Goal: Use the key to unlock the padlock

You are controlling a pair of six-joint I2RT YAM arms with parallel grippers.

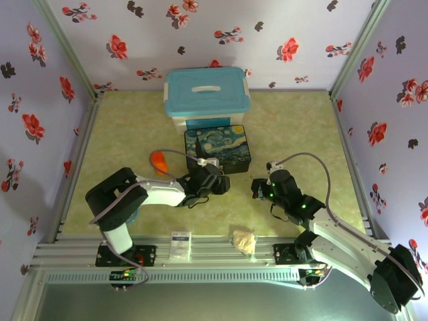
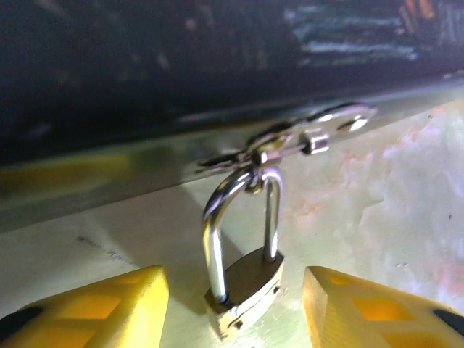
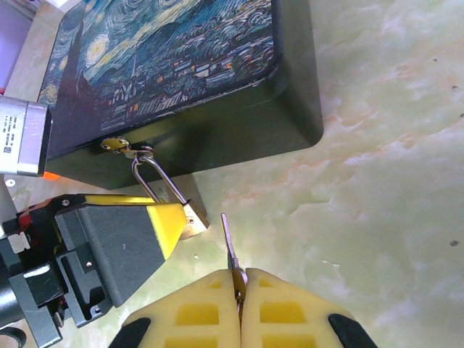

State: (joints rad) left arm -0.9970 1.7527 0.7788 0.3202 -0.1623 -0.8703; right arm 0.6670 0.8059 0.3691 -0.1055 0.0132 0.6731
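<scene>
Pale green marbled tabletop [image 3: 377, 181] is spread beneath. The left gripper [image 2: 233, 293] is held open, and the brass padlock [image 2: 250, 279] lies between its yellow fingers, untouched, probably bracketed for steadying. Its thin silver shackle is hooked through the painted box's [image 3: 181, 65] hasp [image 2: 304, 138]. The flat grey key [image 3: 228, 243] is pinched in the closed right gripper [image 3: 239, 286], its blade aimed ahead toward the padlock.

The padlock [image 2: 243, 290] hangs from the box's [image 3: 181, 72] latch [image 2: 290, 141], key [image 3: 228, 239] seemingly beside.
</scene>
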